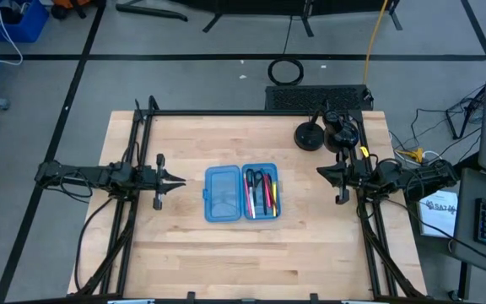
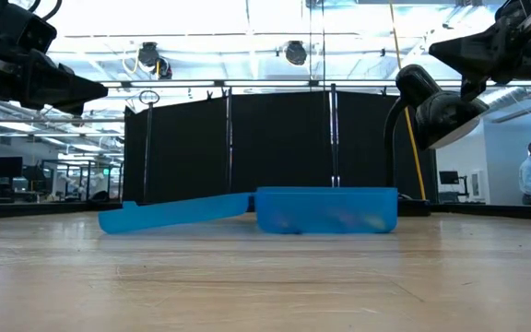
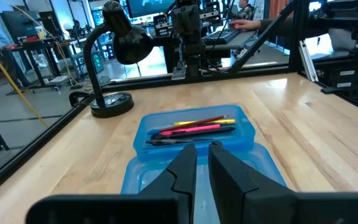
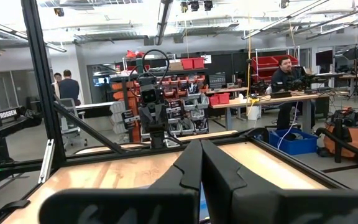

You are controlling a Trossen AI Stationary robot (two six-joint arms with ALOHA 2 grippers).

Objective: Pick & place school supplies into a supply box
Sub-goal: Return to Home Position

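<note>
The translucent blue supply box lies open in the middle of the table. Its shallow half (image 1: 223,194) rests flat on the left; its deeper half (image 1: 261,192) on the right holds yellow, pink, red and dark pens (image 3: 194,127). Seen in the low view, the deeper half (image 2: 326,210) stands on the wood and the other half (image 2: 178,214) slopes down beside it. My left gripper (image 1: 180,179) hovers left of the box, slightly open and pointing at it (image 3: 202,158). My right gripper (image 1: 321,172) hovers right of the box, shut (image 4: 202,155). Both are raised above the table.
A black desk lamp stands on its round base (image 1: 309,135) at the far right of the table, its head (image 2: 436,111) hanging near my right arm. Bare wood lies around the box on all sides. People stand and sit in the room beyond the table.
</note>
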